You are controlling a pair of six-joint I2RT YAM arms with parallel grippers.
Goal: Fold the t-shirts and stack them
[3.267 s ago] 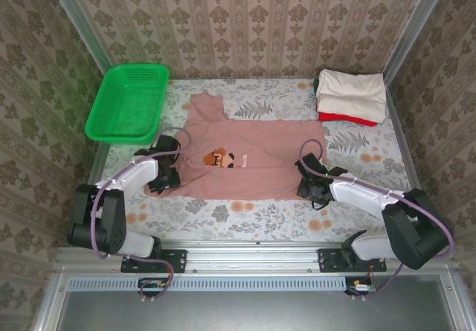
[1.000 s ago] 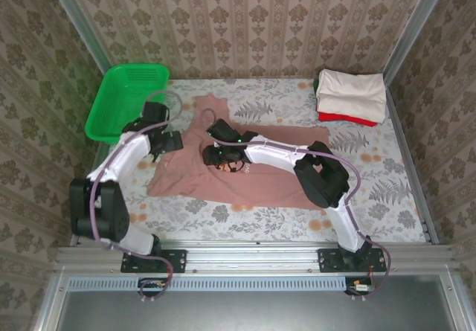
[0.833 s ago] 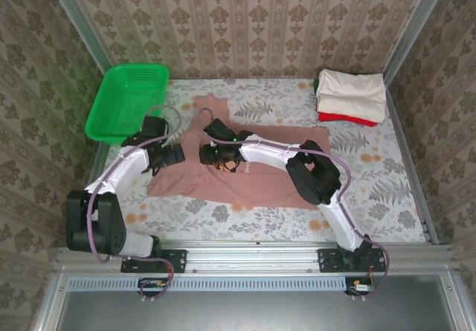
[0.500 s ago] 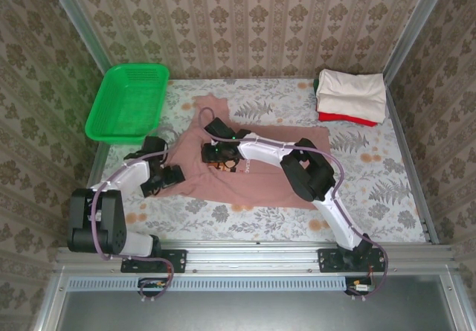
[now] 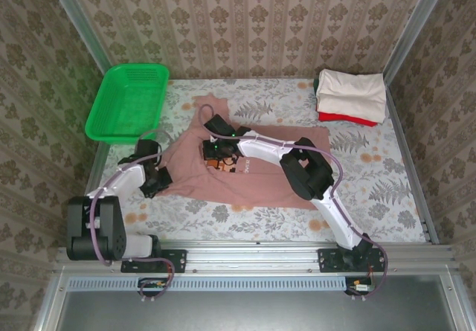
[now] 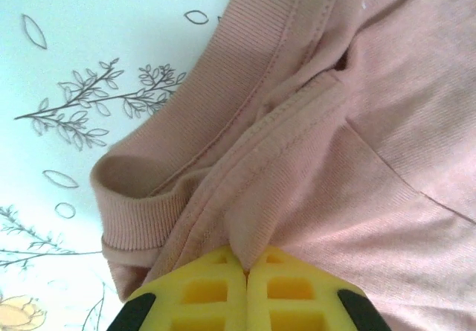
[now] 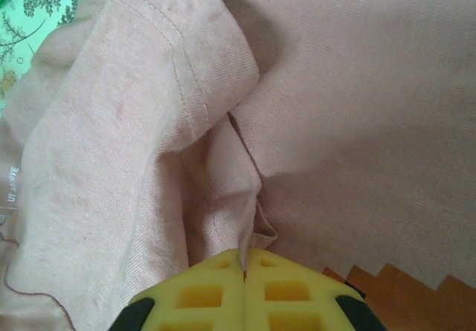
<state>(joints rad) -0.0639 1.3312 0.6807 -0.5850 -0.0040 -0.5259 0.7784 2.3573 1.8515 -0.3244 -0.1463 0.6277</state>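
Bright, even light; soft shadows.

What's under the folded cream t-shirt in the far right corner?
A folded red t-shirt lies under the folded cream t-shirt; only its near edge shows. The rest of it is covered, but a dark green edge of another folded cloth shows at the stack's left side.

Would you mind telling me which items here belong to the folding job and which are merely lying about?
Part of the job: pink t-shirt; cream folded t-shirt; red folded t-shirt beneath it; dark green folded cloth in the same stack.
Lying about: green basket.
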